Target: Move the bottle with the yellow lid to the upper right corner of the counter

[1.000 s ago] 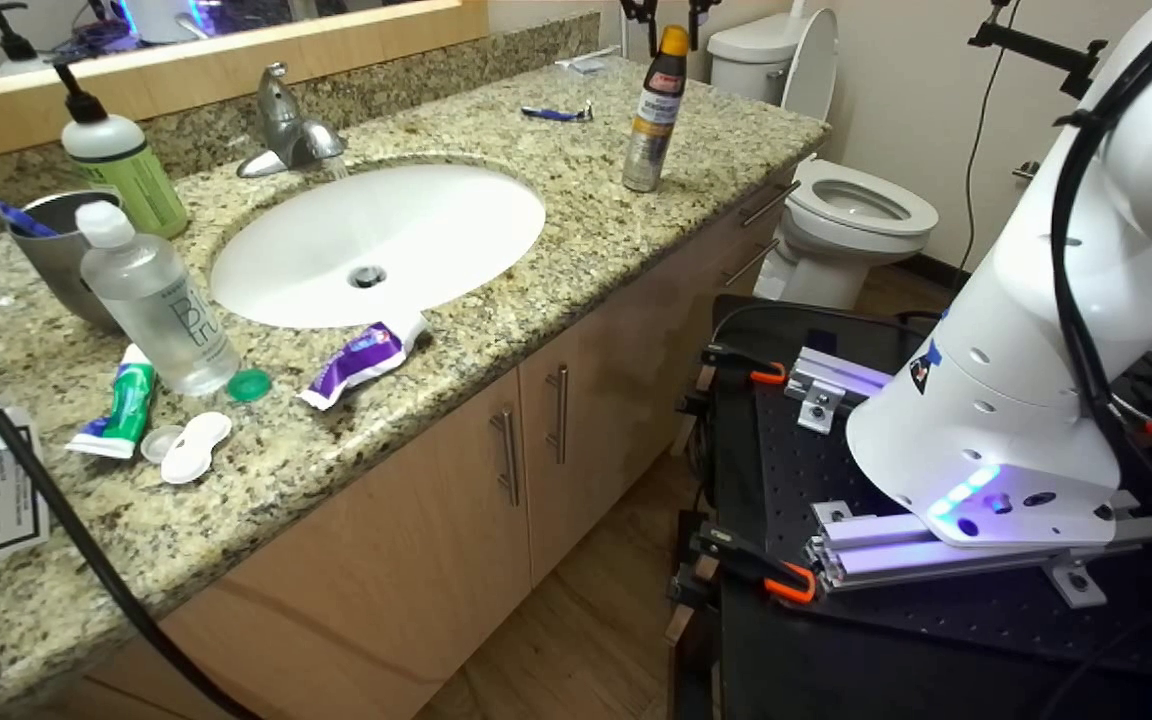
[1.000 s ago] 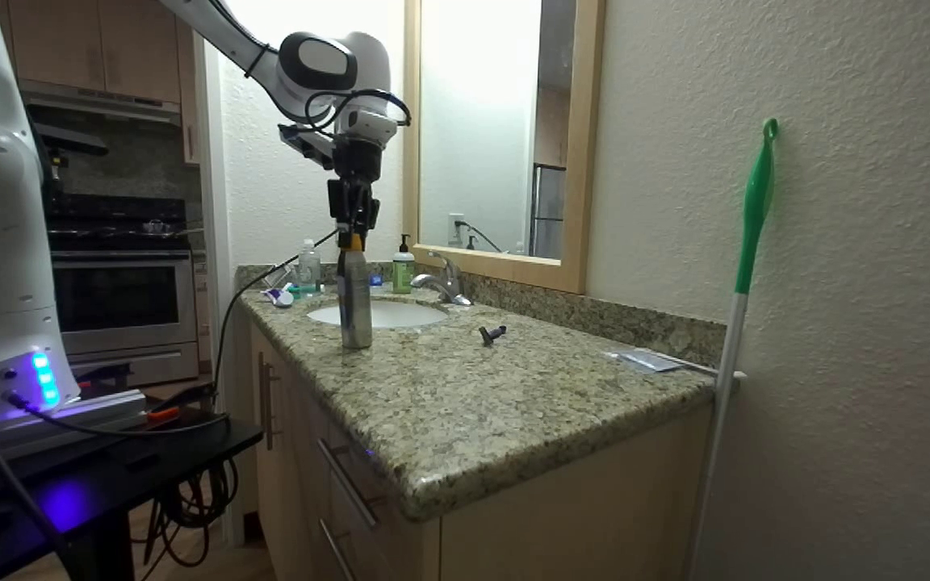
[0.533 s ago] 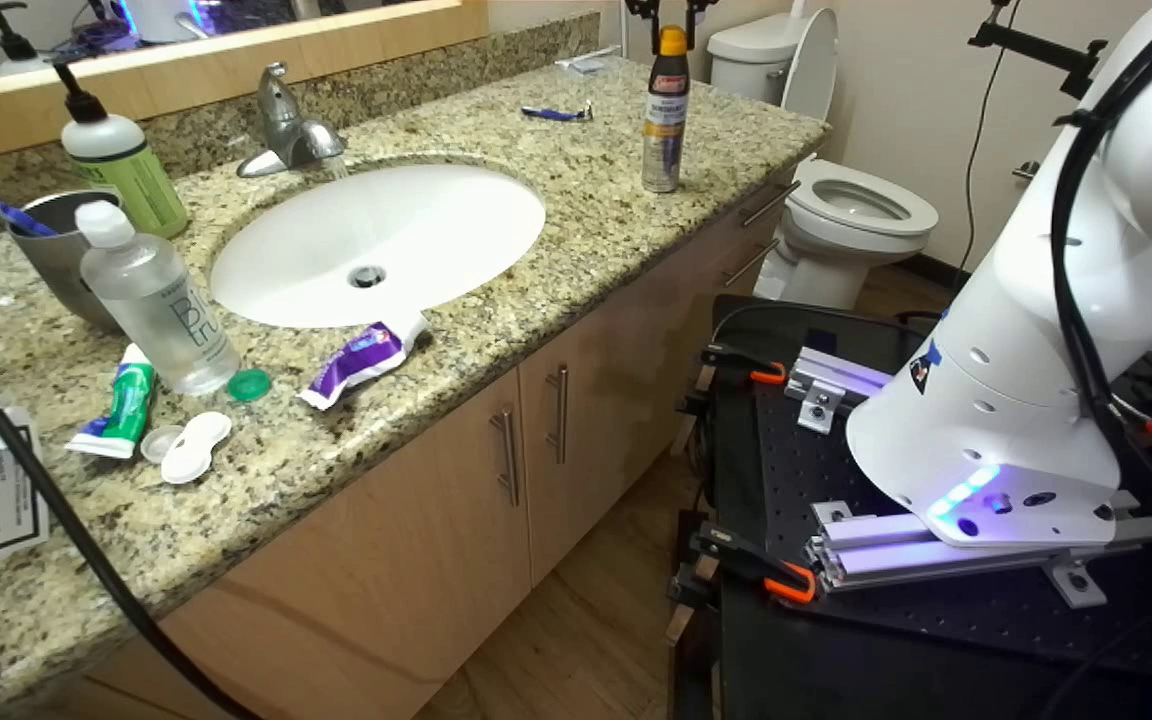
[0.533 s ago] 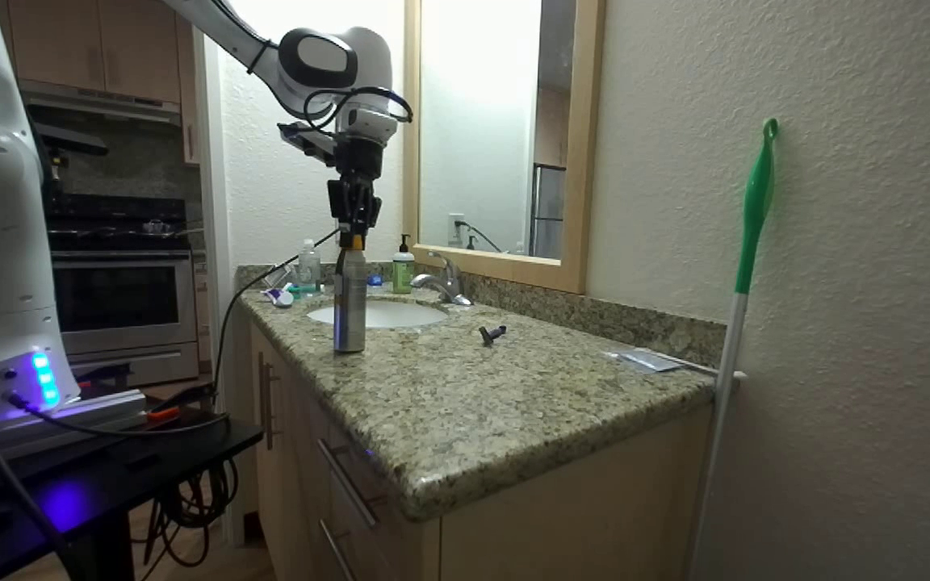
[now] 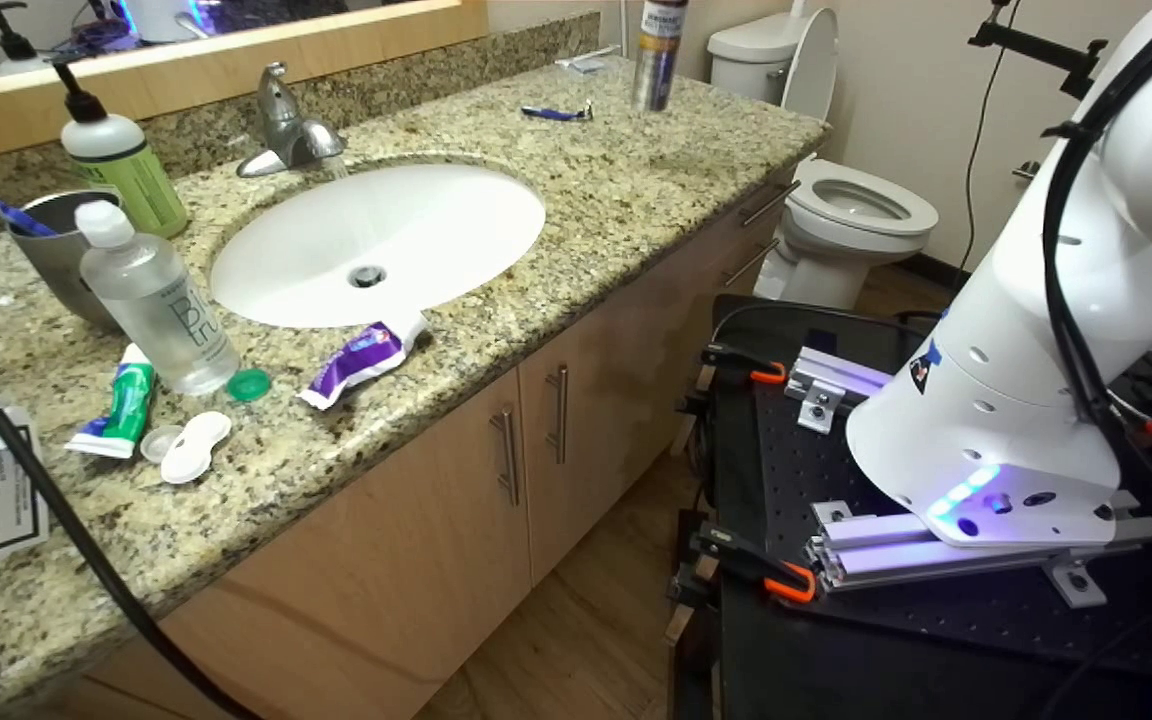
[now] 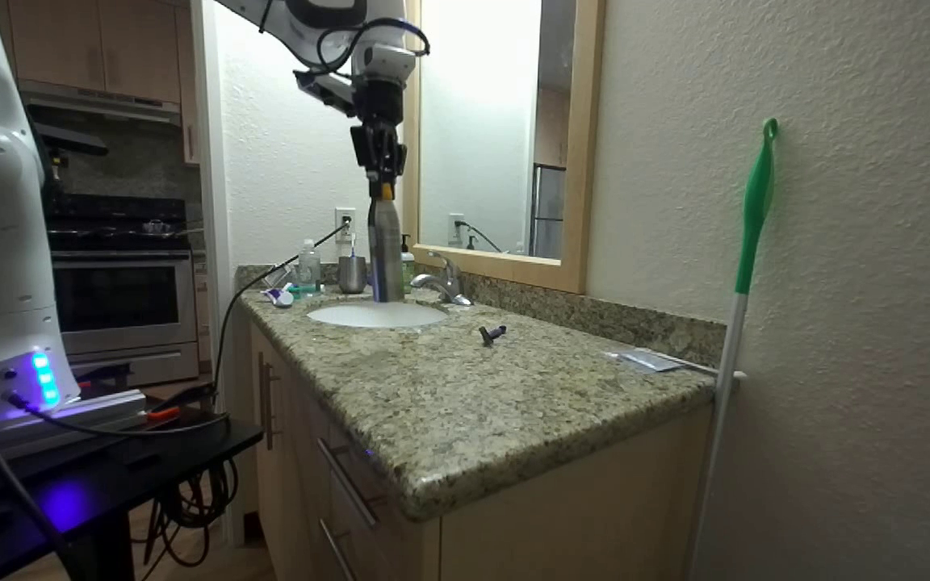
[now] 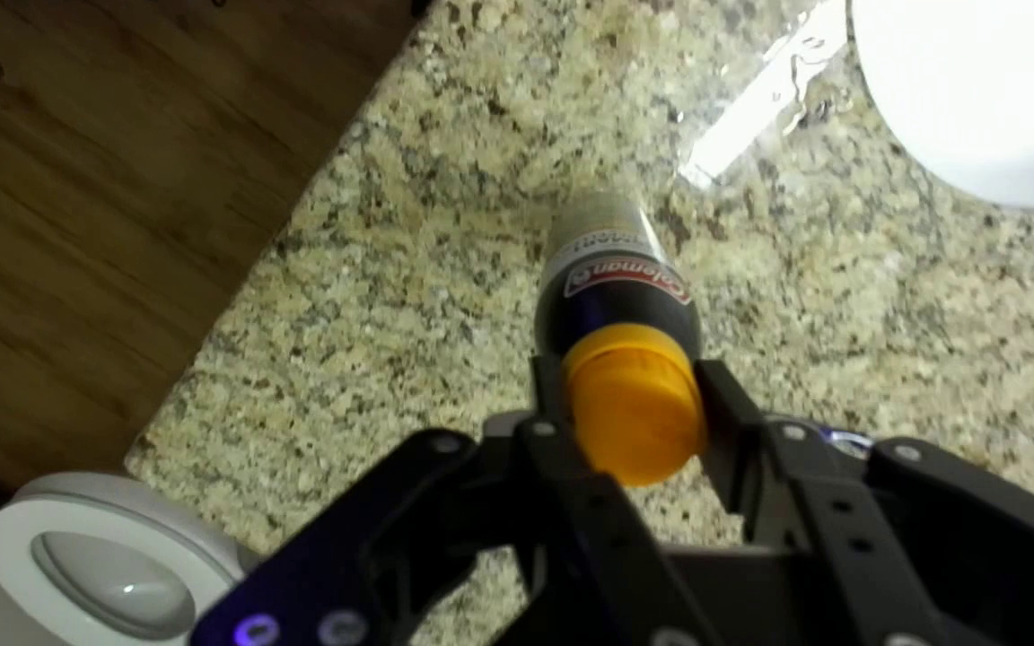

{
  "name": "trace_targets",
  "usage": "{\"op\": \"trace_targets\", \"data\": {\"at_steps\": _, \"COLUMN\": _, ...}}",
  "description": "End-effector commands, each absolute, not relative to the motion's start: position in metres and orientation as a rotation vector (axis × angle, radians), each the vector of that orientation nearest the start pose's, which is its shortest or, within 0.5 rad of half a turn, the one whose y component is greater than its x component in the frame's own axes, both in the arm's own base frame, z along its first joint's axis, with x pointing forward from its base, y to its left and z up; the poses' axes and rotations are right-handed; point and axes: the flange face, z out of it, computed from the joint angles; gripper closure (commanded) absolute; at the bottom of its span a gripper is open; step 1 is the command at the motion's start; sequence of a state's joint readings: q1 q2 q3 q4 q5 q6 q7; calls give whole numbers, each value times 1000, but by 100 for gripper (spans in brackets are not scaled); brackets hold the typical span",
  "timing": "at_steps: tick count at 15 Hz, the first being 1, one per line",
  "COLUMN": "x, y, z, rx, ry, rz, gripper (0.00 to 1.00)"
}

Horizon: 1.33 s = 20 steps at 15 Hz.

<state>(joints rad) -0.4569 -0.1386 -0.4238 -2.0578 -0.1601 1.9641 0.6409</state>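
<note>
Overall, reading the wrist view left to right, we find the toilet (image 7: 91,519) at eight o'clock; near the dial's centre, the bottle with the yellow lid (image 7: 623,303), the jaws of the gripper (image 7: 631,384) clasping the lid (image 7: 638,422) from both sides; and the sink (image 7: 979,94) at two o'clock. In an exterior view, we see the bottle held nearly upright above the counter (image 6: 473,387), the faucet (image 6: 450,282) at its four o'clock.

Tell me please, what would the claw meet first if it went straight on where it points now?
Probably the counter: the claw points down, and the bottle in its grip would touch there before the claw does. The size of the gap underneath is unclear.
</note>
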Motion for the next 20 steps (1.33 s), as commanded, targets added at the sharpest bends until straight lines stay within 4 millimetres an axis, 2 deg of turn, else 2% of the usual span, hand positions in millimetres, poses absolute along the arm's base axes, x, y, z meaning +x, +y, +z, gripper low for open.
{"op": "trace_targets", "data": {"at_steps": 1, "x": 316, "y": -453, "z": 563, "rx": -2392, "ry": 2210, "rz": -62, "gripper": 87}}
{"op": "trace_targets", "data": {"at_steps": 3, "x": 316, "y": -461, "z": 590, "rx": -2352, "ry": 2155, "rz": -23, "gripper": 87}}
{"op": "trace_targets", "data": {"at_steps": 5, "x": 315, "y": -453, "z": 623, "rx": -2416, "ry": 1991, "rz": -36, "gripper": 87}}
{"op": "trace_targets", "data": {"at_steps": 6, "x": 310, "y": -450, "z": 602, "rx": -2371, "ry": 2101, "rz": -55, "gripper": 62}}
{"op": "trace_targets", "data": {"at_steps": 9, "x": 313, "y": -449, "z": 624, "rx": -2406, "ry": 2026, "rz": -60, "gripper": 62}}
{"op": "trace_targets", "data": {"at_steps": 10, "x": 314, "y": -449, "z": 624, "rx": -2409, "ry": 2023, "rz": -59, "gripper": 87}}
{"op": "trace_targets", "data": {"at_steps": 11, "x": 322, "y": -449, "z": 615, "rx": -2418, "ry": 2051, "rz": -43, "gripper": 87}}
{"op": "trace_targets", "data": {"at_steps": 12, "x": 338, "y": -457, "z": 605, "rx": -2376, "ry": 2137, "rz": -53, "gripper": 87}}
{"op": "trace_targets", "data": {"at_steps": 14, "x": 379, "y": -483, "z": 585, "rx": -2231, "ry": 2309, "rz": -72, "gripper": 87}}
{"op": "trace_targets", "data": {"at_steps": 16, "x": 400, "y": -501, "z": 574, "rx": -2111, "ry": 2442, "rz": -82, "gripper": 87}}
{"op": "trace_targets", "data": {"at_steps": 20, "x": 412, "y": -557, "z": 531, "rx": -1856, "ry": 2698, "rz": -55, "gripper": 87}}
